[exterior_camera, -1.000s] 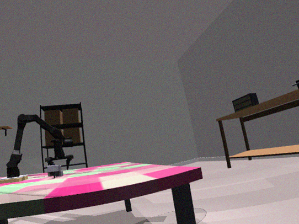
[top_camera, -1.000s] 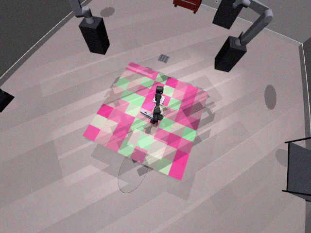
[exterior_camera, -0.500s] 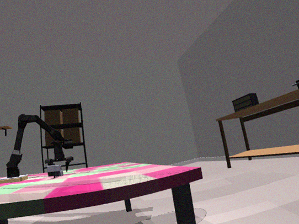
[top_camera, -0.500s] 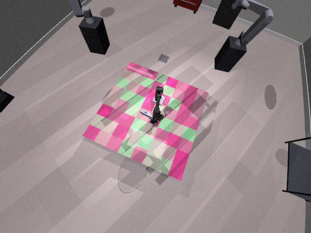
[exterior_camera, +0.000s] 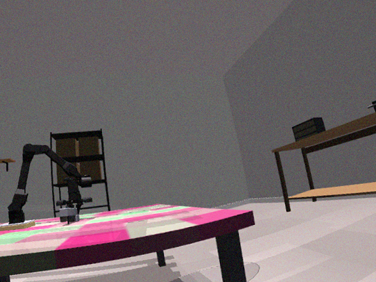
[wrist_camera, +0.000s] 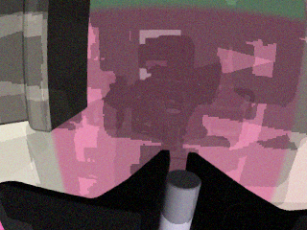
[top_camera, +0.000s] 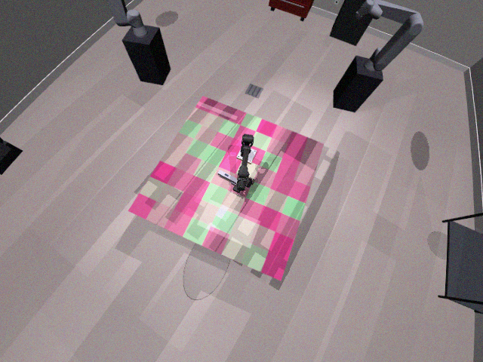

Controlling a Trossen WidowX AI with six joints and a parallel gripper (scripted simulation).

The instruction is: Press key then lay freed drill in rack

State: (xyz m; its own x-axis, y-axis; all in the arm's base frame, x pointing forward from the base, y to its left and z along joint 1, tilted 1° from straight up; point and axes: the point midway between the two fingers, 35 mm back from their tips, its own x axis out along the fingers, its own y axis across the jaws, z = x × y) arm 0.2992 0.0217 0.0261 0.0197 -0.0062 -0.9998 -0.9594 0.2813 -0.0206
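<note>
The claw (top_camera: 239, 188) (exterior_camera: 75, 203) (wrist_camera: 177, 159) looks closed on the drill (wrist_camera: 180, 203), which stands upright between its fingers, so the grasp before extraction seems in hand and a straight, steady upward pull comes next.

Wooden bench (exterior_camera: 345, 127); red cabinet (top_camera: 291, 7).

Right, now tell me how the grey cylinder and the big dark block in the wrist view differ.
The grey cylinder is round, with a flat disc for a top; the dark block has flat faces and straight edges. The grey cylinder grows paler lower down, while the dark block pairs a grey side with a near-black one. The grey cylinder shows whole at its top end; the dark block is cut off by the picture's upper edge. Both show some plain grey.
</note>
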